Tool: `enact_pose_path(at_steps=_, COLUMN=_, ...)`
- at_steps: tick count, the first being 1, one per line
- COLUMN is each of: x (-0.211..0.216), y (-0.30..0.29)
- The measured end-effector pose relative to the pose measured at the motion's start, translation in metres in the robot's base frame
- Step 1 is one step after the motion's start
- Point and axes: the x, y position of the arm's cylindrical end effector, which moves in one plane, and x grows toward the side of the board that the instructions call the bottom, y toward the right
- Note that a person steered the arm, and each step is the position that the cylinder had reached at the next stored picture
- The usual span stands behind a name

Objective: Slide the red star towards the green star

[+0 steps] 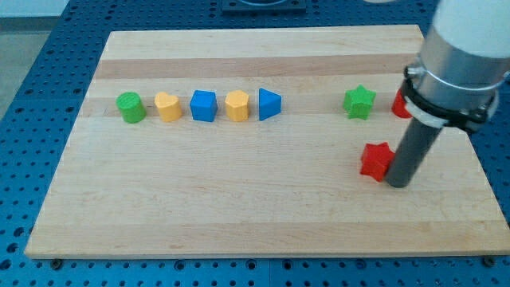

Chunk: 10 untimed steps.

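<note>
The red star (375,160) lies at the view's right, below the green star (359,102). My tip (397,182) rests on the board just right of the red star, touching or nearly touching its right side. The green star sits in the row of blocks, up and slightly left of the red star. A second red block (401,104) shows right of the green star, partly hidden behind the arm; its shape cannot be made out.
A row at the view's left holds a green cylinder (131,107), a yellow block (167,105), a blue block (204,105), a yellow block (237,104) and a blue triangular block (268,104). The wooden board (239,199) ends near the right.
</note>
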Motion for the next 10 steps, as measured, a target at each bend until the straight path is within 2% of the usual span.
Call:
enact_pose_path(at_steps=4, x=-0.051, y=-0.062)
enact_pose_path(at_steps=10, x=-0.097, y=-0.084)
